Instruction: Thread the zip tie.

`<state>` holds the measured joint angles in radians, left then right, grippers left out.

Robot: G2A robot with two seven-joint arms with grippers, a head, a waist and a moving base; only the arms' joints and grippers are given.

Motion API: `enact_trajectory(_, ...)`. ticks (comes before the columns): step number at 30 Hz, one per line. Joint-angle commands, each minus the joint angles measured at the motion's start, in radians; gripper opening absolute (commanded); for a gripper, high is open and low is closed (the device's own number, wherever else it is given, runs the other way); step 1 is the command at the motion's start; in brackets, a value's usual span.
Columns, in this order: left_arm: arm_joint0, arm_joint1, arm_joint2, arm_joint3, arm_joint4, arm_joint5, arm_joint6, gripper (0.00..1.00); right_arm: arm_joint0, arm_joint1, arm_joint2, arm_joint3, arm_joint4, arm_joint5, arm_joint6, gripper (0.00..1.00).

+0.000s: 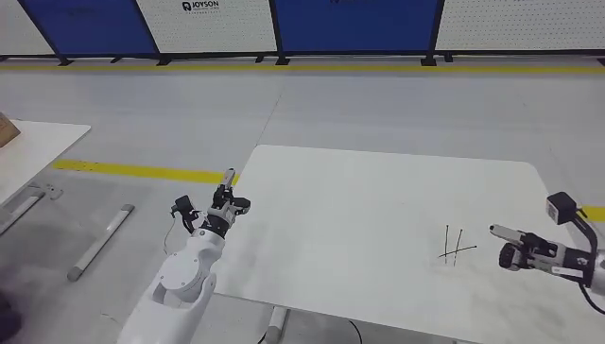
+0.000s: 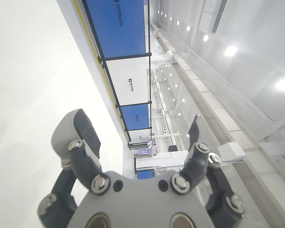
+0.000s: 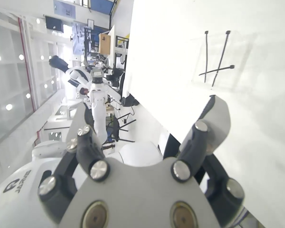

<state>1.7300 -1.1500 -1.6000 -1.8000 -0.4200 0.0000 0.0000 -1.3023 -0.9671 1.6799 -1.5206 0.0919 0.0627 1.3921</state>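
I count three thin black plastic zip ties (image 3: 217,70) on the smooth, matte white table (image 1: 359,221) with its rounded corners, each a narrow flat strip ending in a small square head. Two lie nearly parallel with their heads on the same side, and the third lies across both near their tail ends, touching them. In the top view this little cluster (image 1: 456,245) sits toward the table's right side, near my right claw (image 1: 496,232) but apart from it. That right claw (image 3: 147,103) is released, its two grey metal fingers spread wide and holding nothing. My left claw (image 2: 139,119) is likewise released and empty, showing ribbed black rubber pads (image 2: 87,131) on its two fingers. It hangs beside the table's left edge (image 1: 227,188), well apart from the ties.
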Motion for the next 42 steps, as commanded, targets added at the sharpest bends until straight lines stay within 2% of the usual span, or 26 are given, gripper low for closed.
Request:
enact_trajectory(1,0.000,0.000,0.000,0.000,0.000,0.000,0.000,1.00,0.012,0.032,-0.030,0.014,0.028,-0.008,-0.002,1.00)
enact_trajectory(3,0.000,0.000,0.000,0.000,0.000,0.000,0.000,1.00,0.026,0.066,-0.060,0.034,0.061,-0.020,-0.002,1.00)
enact_trajectory(7,0.000,0.000,0.000,0.000,0.000,0.000,0.000,1.00,0.078,0.138,-0.147,0.111,0.061,-0.012,-0.002,1.00)
enact_trajectory(11,0.000,0.000,0.000,0.000,0.000,0.000,0.000,1.00,0.146,0.181,-0.265,0.195,0.087,-0.019,-0.002,1.00)
enact_trajectory(16,0.000,0.000,0.000,0.000,0.000,0.000,0.000,1.00,0.241,0.210,-0.446,0.280,0.124,-0.058,-0.002,1.00)
enact_trajectory(17,0.000,0.000,0.000,0.000,0.000,0.000,0.000,1.00,0.256,0.212,-0.465,0.291,0.131,-0.068,-0.002,1.00)
enact_trajectory(28,0.000,0.000,0.000,0.000,0.000,0.000,0.000,1.00,0.256,0.212,-0.465,0.291,0.131,-0.068,-0.002,1.00)
enact_trajectory(30,0.000,0.000,0.000,0.000,0.000,0.000,0.000,1.00,0.247,0.207,-0.489,0.285,0.189,-0.080,-0.002,1.00)
enact_trajectory(33,0.000,0.000,0.000,0.000,0.000,0.000,0.000,1.00,0.285,0.209,-0.515,0.322,0.208,-0.126,-0.002,1.00)
enact_trajectory(37,0.000,0.000,0.000,0.000,0.000,0.000,0.000,1.00,0.332,0.195,-0.538,0.384,0.205,-0.172,-0.065,1.00)
enact_trajectory(40,0.000,0.000,0.000,0.000,0.000,0.000,0.000,1.00,0.361,0.182,-0.567,0.415,0.167,-0.175,-0.122,1.00)
enact_trajectory(42,0.000,0.000,0.000,0.000,0.000,0.000,0.000,1.00,0.379,0.173,-0.590,0.432,0.164,-0.180,-0.107,1.00)
